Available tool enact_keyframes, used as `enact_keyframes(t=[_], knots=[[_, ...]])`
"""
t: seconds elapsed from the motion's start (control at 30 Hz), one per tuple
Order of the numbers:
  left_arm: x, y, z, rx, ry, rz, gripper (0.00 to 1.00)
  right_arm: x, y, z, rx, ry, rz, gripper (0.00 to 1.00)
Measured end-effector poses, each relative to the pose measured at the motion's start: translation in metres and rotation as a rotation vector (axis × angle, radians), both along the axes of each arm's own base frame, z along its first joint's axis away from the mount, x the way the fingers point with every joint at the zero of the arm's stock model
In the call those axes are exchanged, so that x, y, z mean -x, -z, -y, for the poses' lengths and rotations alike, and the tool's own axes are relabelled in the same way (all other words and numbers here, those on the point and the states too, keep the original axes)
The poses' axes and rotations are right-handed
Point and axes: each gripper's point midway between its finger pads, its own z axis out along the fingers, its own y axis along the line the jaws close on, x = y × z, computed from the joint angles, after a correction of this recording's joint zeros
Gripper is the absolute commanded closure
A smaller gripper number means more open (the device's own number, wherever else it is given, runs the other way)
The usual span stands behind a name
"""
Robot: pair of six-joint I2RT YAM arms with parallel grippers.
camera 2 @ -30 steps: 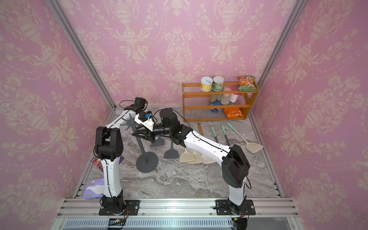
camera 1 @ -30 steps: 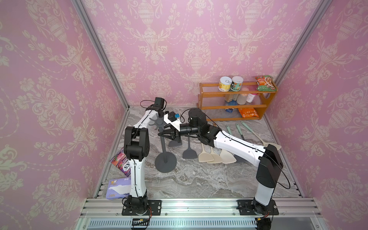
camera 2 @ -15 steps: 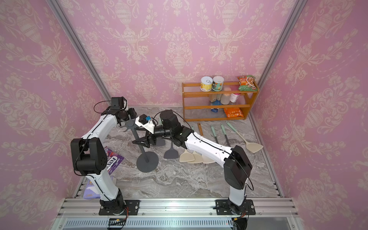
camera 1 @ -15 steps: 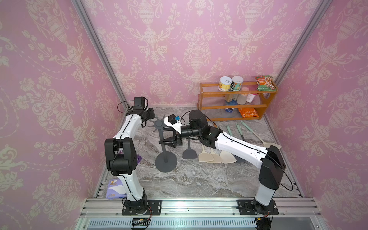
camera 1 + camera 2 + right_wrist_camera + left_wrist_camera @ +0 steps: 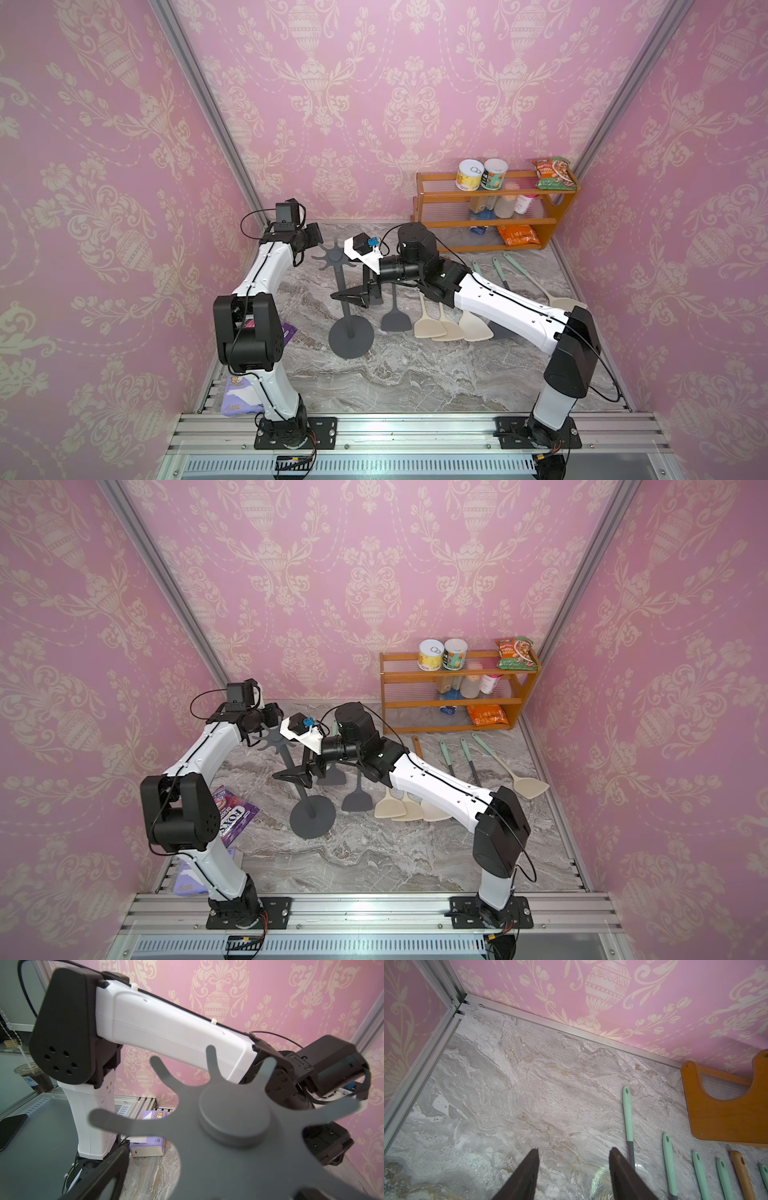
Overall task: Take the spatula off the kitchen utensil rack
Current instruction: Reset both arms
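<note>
Top views, rack: I find the kitchen utensil rack upright on the desk, with its crown of hooks up between the two wrists.
Top views, spatula: the dark grey spatula is off the rack. Its head lies on the desk just beside the disc base and its handle runs under the right arm.
Top views, neighbours: three beige spatulas lie in a row just to its right. The orange wooden shelf stands at the back right.
Top views, right claw: the right claw sits at the rack's pole below the crown, spread wide. I see nothing gripped, and I cannot tell whether it touches the pole.
Top views, left claw: the left claw hovers just beside the crown, on its left-rear side.
Left wrist, claw: the left claw is partly open. I see bare desk between its fingers, and it holds nothing.
Left wrist, surroundings: green-handled utensils and a wooden handle lie side by side near the shelf's end panel.
Right wrist, rack: the crown fills the view, close and blurred.
Right wrist, claw: one of its fingers shows below the crown. The other is mostly hidden.
Right wrist, background: the left arm crosses behind the crown. A purple tissue pack lies by that arm's foot.
</note>
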Motion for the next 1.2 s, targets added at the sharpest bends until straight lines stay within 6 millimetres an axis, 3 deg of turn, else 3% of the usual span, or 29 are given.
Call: enact_keyframes(t=[0.2, 0.3, 0.4, 0.5, 0.6, 0.67, 0.77, 0.83, 0.93, 1.03, 1.2], knots=[[0.020, -0.004, -0.009, 0.033, -0.010, 0.070, 0.23, -0.003, 0.011, 0.009, 0.037, 0.051, 0.010, 0.00], [0.038, -0.022, -0.016, 0.029, -0.026, 0.141, 0.02, -0.005, 0.022, 0.034, 0.074, 0.120, 0.006, 0.00], [0.051, -0.050, -0.018, 0.007, -0.029, 0.237, 0.01, -0.016, 0.020, 0.072, 0.080, 0.229, 0.018, 0.00], [0.068, -0.069, -0.017, -0.015, -0.036, 0.323, 0.01, -0.037, 0.007, 0.123, 0.063, 0.389, 0.042, 0.00], [0.089, -0.068, -0.021, -0.050, -0.067, 0.377, 0.01, -0.063, 0.000, 0.181, 0.042, 0.584, 0.042, 0.00], [0.103, -0.057, -0.027, -0.078, -0.103, 0.393, 0.01, -0.085, 0.010, 0.228, 0.040, 0.737, 0.001, 0.00], [0.123, -0.024, -0.037, -0.126, -0.160, 0.390, 0.01, -0.121, 0.052, 0.308, 0.059, 1.008, -0.101, 0.00], [0.136, 0.008, -0.041, -0.152, -0.180, 0.356, 0.01, -0.135, 0.098, 0.357, 0.091, 1.173, -0.199, 0.00], [0.149, 0.048, -0.046, -0.196, -0.192, 0.284, 0.01, -0.136, 0.174, 0.420, 0.170, 1.394, -0.352, 0.00], [0.149, 0.069, -0.052, -0.255, -0.188, 0.229, 0.01, -0.132, 0.226, 0.456, 0.248, 1.537, -0.439, 0.00], [0.144, 0.086, -0.049, -0.272, -0.141, 0.215, 0.01, -0.125, 0.273, 0.475, 0.273, 1.613, -0.448, 0.00]])
